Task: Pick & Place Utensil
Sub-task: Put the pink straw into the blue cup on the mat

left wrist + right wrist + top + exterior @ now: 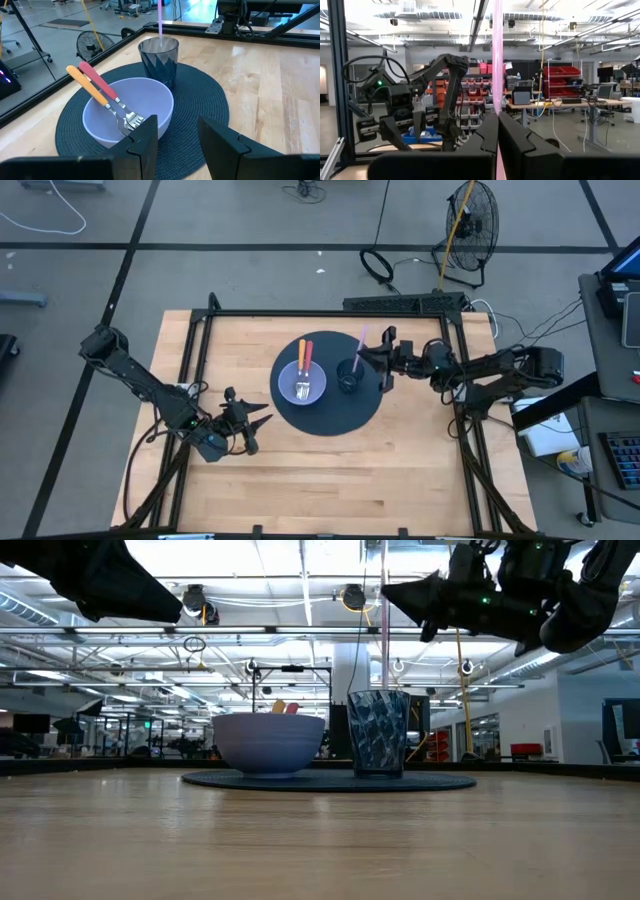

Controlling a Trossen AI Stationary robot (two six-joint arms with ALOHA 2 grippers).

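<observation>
A thin pink drinking straw [384,655] stands upright in a dark ribbed cup [378,733] on a round dark placemat [345,415]. Beside the cup on the mat is a pale blue bowl [300,385] with an orange-handled [87,85] spoon and a red-handled [97,80] fork inside, leaning on its rim. My right gripper [368,360] hovers above the cup, shut on the pink straw. My left gripper [262,420] waits open near the mat's left edge, pointing at the bowl [130,107]. My right gripper pinches the pink straw [497,107] between its two fingers [485,135], partway up its length. The fingers come level from the table's right side and lie across the upright straw. The straw's lower end [160,35] reaches down into the cup; whether it touches the bottom is hidden.
A black frame rail [330,313] runs along the table's far edge and down both sides. Bare wooden tabletop [330,480] lies near the front edge. A fan [470,225] and cables sit on the floor beyond the table.
</observation>
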